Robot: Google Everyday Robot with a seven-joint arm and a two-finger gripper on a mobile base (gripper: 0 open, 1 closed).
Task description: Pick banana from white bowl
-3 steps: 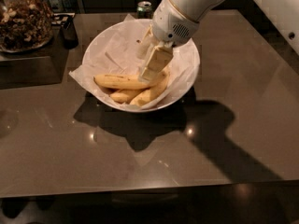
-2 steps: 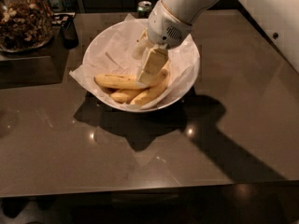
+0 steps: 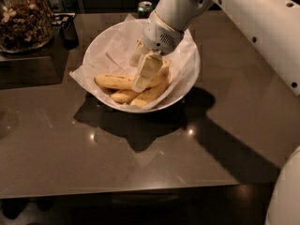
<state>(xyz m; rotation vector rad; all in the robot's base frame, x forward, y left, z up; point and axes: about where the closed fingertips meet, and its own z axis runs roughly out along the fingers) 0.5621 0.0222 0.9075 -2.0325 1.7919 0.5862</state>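
Observation:
The wide white bowl [image 3: 100,37], lined with crinkled white paper, stands on the dark table at upper centre. Several yellow bananas lie in its front half: one long banana [image 3: 112,82] points left and others [image 3: 151,93] lie beside and under it. My gripper [image 3: 143,75] reaches down into the bowl from the upper right on the white arm. Its tip is right at the bananas, over the middle of the pile. It hides part of the bananas beneath it.
A glass jar of nuts [image 3: 23,18] stands at the back left, with a small dark object [image 3: 69,32] beside it. A green can [image 3: 144,7] stands behind the bowl. The table's front edge [image 3: 140,189] runs across the bottom. The white arm [image 3: 253,27] spans the upper right.
The gripper has moved a little left and lower into the bowl, closer onto the bananas. The bowl and bananas have not shifted.

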